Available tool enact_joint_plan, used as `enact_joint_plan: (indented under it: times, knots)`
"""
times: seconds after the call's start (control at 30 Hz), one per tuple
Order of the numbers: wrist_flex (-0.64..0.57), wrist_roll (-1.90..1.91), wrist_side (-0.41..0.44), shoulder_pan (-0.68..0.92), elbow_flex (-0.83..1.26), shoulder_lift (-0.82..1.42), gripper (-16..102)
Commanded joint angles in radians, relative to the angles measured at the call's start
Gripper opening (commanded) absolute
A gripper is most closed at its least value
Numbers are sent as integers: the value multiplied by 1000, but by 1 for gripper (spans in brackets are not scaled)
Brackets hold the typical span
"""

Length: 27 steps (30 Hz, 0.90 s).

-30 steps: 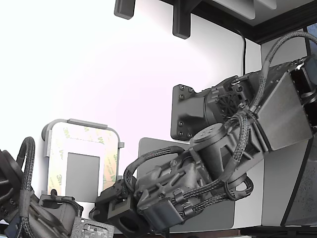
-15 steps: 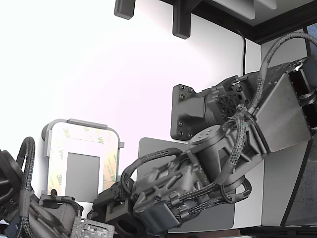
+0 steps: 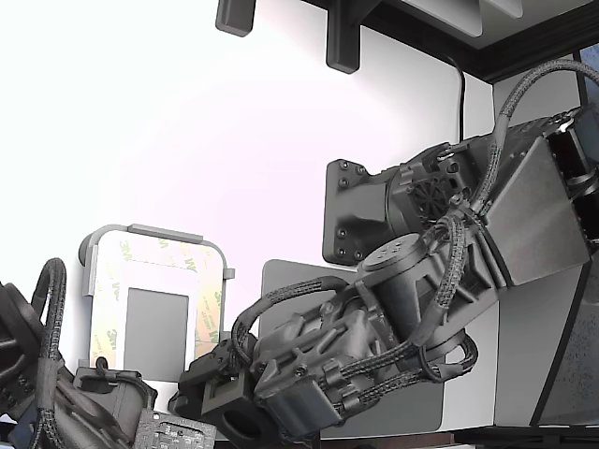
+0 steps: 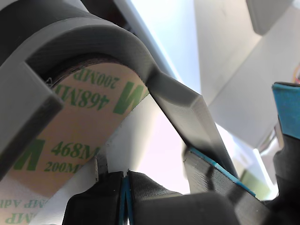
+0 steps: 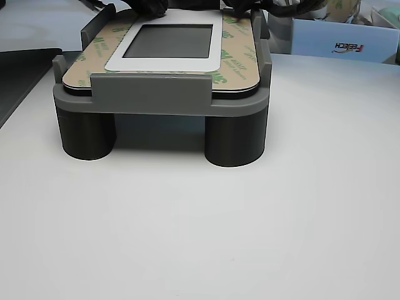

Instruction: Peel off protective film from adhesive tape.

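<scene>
Grey 3D-printed fixture: raised on dark cylindrical feet, standing on white tabletop; lipped walls at front and sides, rounded corner rim close up in the wrist view.

Flat rectangular panel seated in the fixture: plain dark grey rectangle at centre, framed by a white border, then by narrow strips of adhesive tape running round the panel edge.

Thin tan paper protective film: printed with green "3M", "468MP" and "200MP" marks; lying flat on the tape along all visible sides, also seen in the exterior view and the other view. No lifted corner discernible.

Dark robot arm with braided cable sleeves: entering from the exterior view's right, wrist lowered to the fixture's near edge at that view's lower middle.

Black gripper: sited at the panel's corner, just beside the printed film. Two dark fingers with thin blue pads pressed together, clenched, no gap visible between them. Whether a film edge is pinched between the pads: cannot tell.

Second dark arm: at the exterior view's lower left, beside the fixture.

Large dark grey mat: flat on the tabletop, to the exterior view's right of the fixture, largely covered by the arm.
</scene>
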Motion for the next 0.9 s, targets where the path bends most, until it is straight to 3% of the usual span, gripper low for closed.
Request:
enact_joint_plan:
  times: [0.0,0.87]
  knots:
    - [-2,3,0,-5,-26,28,-11]
    - [25,-5,3,2,-44,43,-11]
